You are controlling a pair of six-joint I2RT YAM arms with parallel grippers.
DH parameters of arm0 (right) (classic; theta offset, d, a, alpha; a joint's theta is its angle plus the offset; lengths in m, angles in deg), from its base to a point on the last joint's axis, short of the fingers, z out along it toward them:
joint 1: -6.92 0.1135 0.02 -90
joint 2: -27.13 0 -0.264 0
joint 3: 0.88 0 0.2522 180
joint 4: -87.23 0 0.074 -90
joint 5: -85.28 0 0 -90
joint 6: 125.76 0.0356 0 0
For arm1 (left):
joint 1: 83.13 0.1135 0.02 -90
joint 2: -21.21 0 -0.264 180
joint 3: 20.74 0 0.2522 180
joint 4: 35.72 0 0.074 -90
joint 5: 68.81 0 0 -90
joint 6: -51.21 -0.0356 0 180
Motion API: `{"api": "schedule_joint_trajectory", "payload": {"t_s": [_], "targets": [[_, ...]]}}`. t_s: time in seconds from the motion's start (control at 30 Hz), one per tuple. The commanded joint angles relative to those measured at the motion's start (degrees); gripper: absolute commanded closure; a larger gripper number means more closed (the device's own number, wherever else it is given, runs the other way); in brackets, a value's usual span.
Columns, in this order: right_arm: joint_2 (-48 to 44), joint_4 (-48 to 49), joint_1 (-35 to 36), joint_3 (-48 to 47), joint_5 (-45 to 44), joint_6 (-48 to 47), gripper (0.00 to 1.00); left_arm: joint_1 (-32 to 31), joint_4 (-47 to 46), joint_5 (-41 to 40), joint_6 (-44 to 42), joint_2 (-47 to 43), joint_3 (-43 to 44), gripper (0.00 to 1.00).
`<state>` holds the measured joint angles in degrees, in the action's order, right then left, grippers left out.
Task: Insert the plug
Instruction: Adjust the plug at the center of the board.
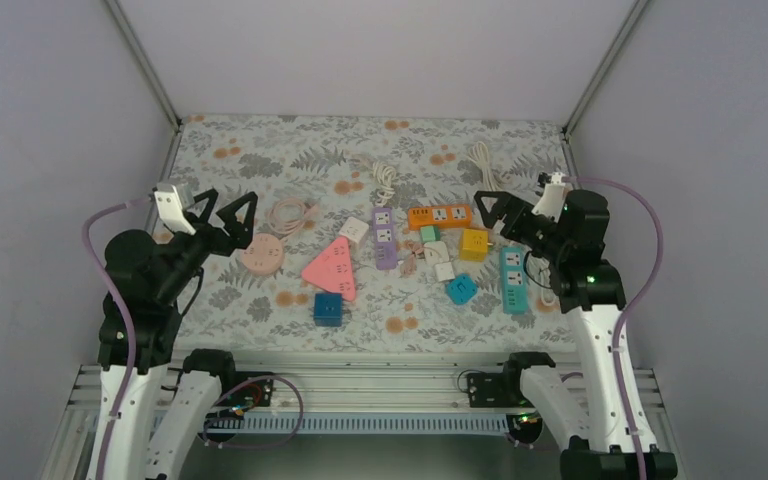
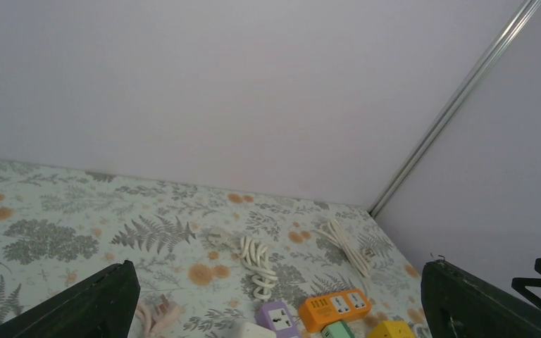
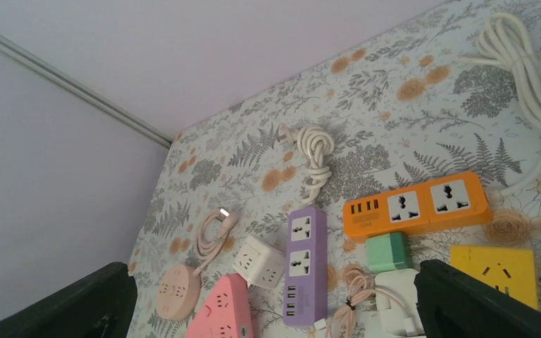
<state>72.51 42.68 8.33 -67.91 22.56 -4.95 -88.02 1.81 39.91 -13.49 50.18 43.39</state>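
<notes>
at the near edge of a floral-patterned worktop [image 1: 260, 150], the left fingers [image 1: 240, 213] are spread wide and hold nothing, raised over the worktop's left side. the right fingers [image 1: 492, 205] are also spread and empty, raised over the right side.

nearest the camera lies a dark blue cube adapter [image 1: 328, 308]. beyond it are a pink triangular power strip [image 1: 333, 268] and a round pink socket [image 1: 262, 254]. in the middle sit a purple power strip [image 1: 384, 236], an orange power strip [image 1: 440, 216], a yellow cube socket [image 1: 474, 243] and a teal strip [image 1: 513, 279].

farthest back, a knotted white cord [image 3: 315, 158] ends in a small white plug [image 3: 284, 132], lying just beyond the purple strip's far end and not in any socket. this is probably the plug to insert, though loose adapters nearby could also serve.

the plug looks light, hard and smooth, so it is likely to skid or twist if pinched off-centre. its cord looks soft and would drag behind it. the best hold is probably across the plug body's flat sides, behind the prongs, and not on the cord. the strips look light too and may slide under a push, so the other fingers may need to steady one.
</notes>
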Motion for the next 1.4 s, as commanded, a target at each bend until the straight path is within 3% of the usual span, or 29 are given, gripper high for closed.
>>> {"api": "schedule_joint_trajectory", "payload": {"t_s": [0.0,0.17,0.27,0.37,0.57,0.9,1.07,1.27,1.37], "targets": [[1.3,2.6,-0.2,0.3,2.7,-1.5,0.00,0.3,-2.2,1.8,0.8,0.5,0.2,0.00],[4.0,7.9,-0.1,3.0,15.8,0.4,0.00,0.3,-3.9,4.4,2.8,1.3,-1.7,0.00],[4.5,16.3,1.7,8.0,21.5,4.1,0.00,0.3,-2.0,2.5,4.6,2.6,-2.3,0.00],[3.0,23.1,7.6,12.6,17.6,7.4,0.00,0.3,-0.4,1.3,5.6,3.7,-3.9,0.00],[6.9,27.3,22.6,17.5,7.4,10.5,0.00,0.4,0.3,5.5,7.5,5.5,-9.5,0.00],[26.7,31.1,43.8,15.4,-5.5,16.5,0.04,0.1,4.8,6.0,11.5,12.4,-16.2,0.02],[35.4,37.1,45.2,13.5,-8.0,19.3,0.12,-0.3,1.8,9.3,13.4,16.3,-19.8,0.11],[46.6,42.1,45.2,7.5,-4.8,18.2,0.14,-1.3,-3.7,12.8,14.1,20.3,-23.6,0.29],[49.5,42.7,45.2,5.9,-4.8,18.6,0.14,-2.3,-6.3,12.8,14.6,22.3,-25.3,0.32]]}}
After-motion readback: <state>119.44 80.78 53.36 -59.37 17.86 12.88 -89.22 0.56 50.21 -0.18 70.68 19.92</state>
